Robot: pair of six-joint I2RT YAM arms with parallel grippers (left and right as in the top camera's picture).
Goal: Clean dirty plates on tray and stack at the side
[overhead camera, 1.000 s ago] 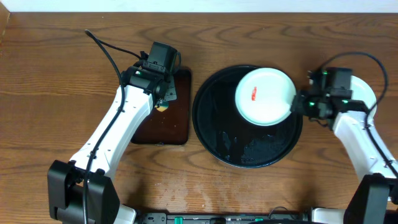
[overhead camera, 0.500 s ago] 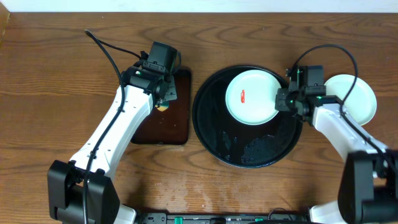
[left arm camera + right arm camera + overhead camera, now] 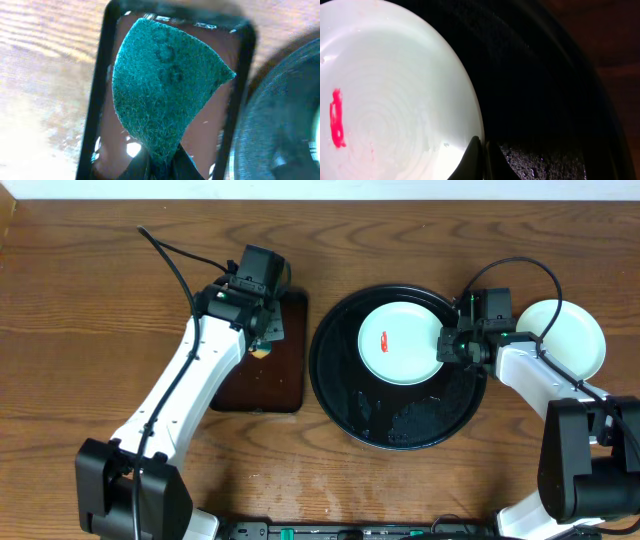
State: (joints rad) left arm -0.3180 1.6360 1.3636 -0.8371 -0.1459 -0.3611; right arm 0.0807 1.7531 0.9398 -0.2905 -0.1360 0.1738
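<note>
Plate (image 3: 400,343) with a red smear lies in the tray (image 3: 345,395), just ahead of the right gripper (image 3: 447,345), which pinches its rim, probably to steady it for scrubbing. Left gripper (image 3: 160,162) nips a pad (image 3: 160,85), brown tray (image 3: 270,385) beneath, seemingly ready to wipe.

No legible text, labels or brand marks in any view. The green scouring pad (image 3: 165,90) shows faint pressed loops near its top, possibly digits like "8" or "0", too blurred to read. The red mark (image 3: 386,341) on the plate (image 3: 410,360) is a smear, not lettering.
</note>
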